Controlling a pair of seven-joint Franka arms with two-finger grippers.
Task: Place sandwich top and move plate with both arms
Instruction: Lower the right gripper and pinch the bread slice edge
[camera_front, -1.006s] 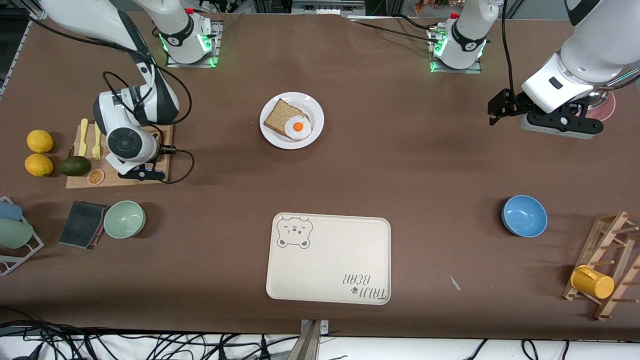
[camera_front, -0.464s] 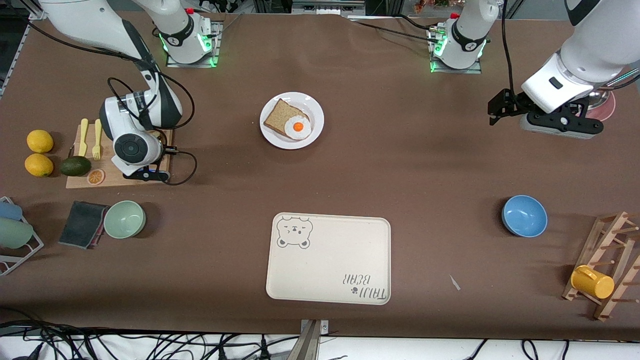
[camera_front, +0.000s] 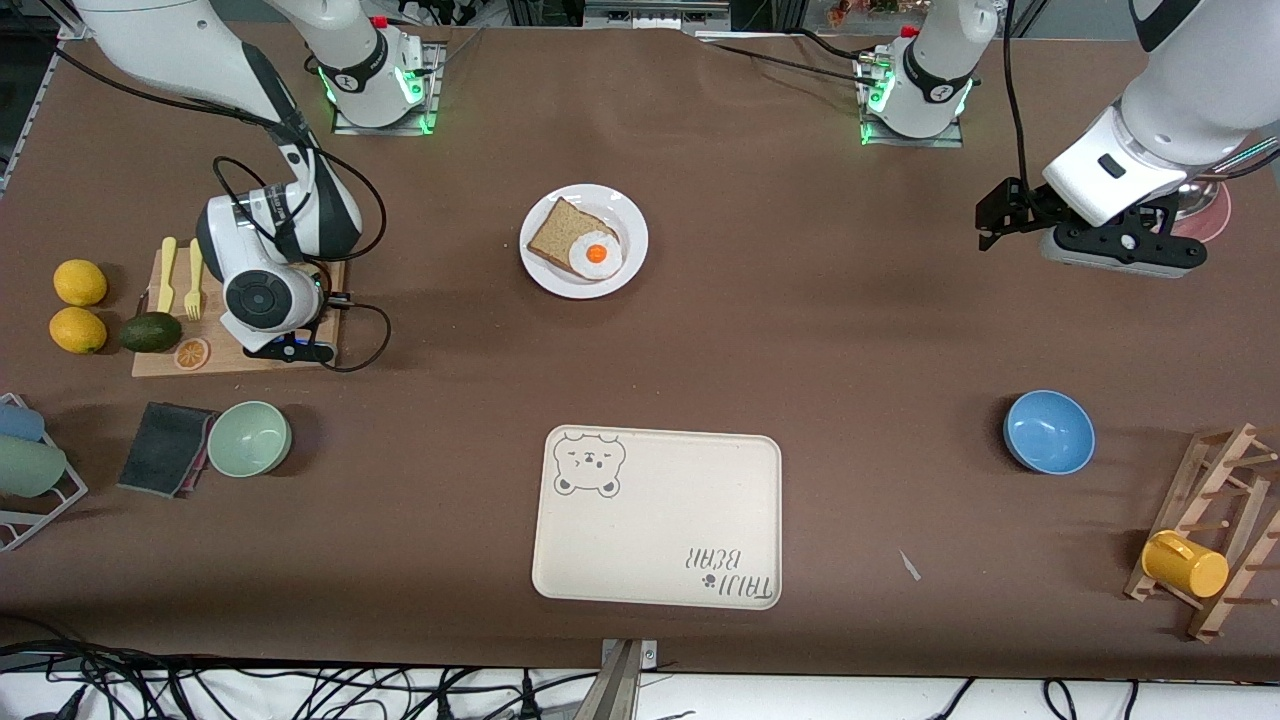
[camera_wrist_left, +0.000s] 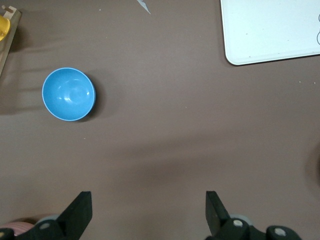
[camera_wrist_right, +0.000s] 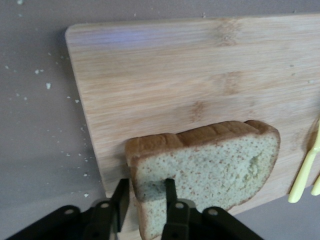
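The sandwich top (camera_wrist_right: 215, 165), a light speckled slice with brown crust, lies on the wooden cutting board (camera_wrist_right: 175, 75). My right gripper (camera_wrist_right: 147, 192) is closing on its edge, one finger on the crumb and one against the crust. In the front view the right wrist (camera_front: 262, 297) hides the slice. The white plate (camera_front: 632, 228) in the table's middle carries a darker bread slice (camera_front: 555, 235) and a fried egg (camera_front: 596, 254). My left gripper (camera_front: 1000, 215) waits open over bare table toward the left arm's end, with nothing between its jaws (camera_wrist_left: 148, 207).
A yellow knife and fork (camera_front: 180, 275), an avocado (camera_front: 151, 332) and lemons (camera_front: 79, 282) sit on or beside the board. Nearer the front camera are a green bowl (camera_front: 249, 438), the bear tray (camera_front: 660, 520), a blue bowl (camera_front: 1048, 431) and a rack with a yellow cup (camera_front: 1185, 564).
The right wrist has shifted a little over the cutting board and its jaws have narrowed onto the slice. The left arm has stayed still.
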